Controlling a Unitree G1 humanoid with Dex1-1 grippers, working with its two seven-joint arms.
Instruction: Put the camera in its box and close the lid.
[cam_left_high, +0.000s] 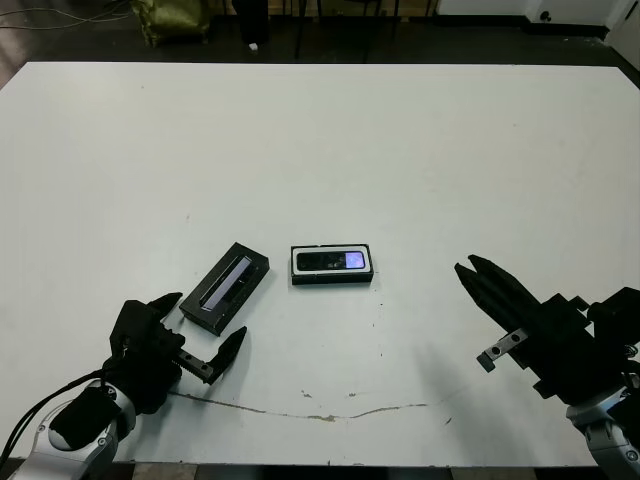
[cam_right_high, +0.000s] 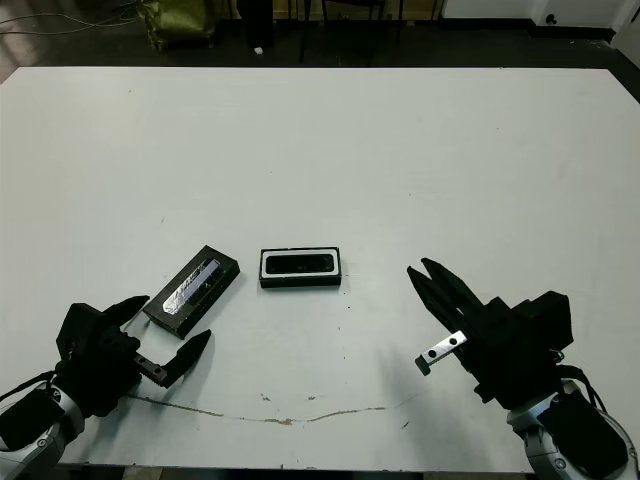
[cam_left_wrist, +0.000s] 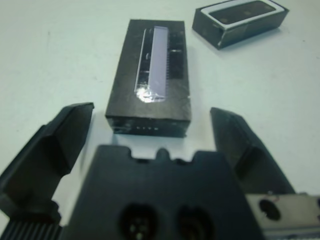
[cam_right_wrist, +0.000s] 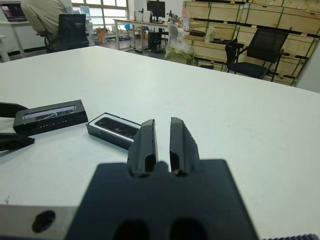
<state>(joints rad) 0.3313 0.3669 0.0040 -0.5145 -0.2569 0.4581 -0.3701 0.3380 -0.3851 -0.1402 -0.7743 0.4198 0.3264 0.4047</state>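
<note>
The camera (cam_left_high: 333, 261) already lies in the box (cam_left_high: 333, 279) at mid-surface, so the step in hand looks like fetching the lid (cam_left_high: 226, 287), which lies flat just beside the box on its left. The left gripper (cam_left_high: 207, 333) has its jaws spread wide around the lid's near end and should close squarely on the long walls; the right gripper (cam_left_high: 468, 268) waits well apart, jaws nearly together and empty. Whether the camera is fully seated is hard to tell.
</note>
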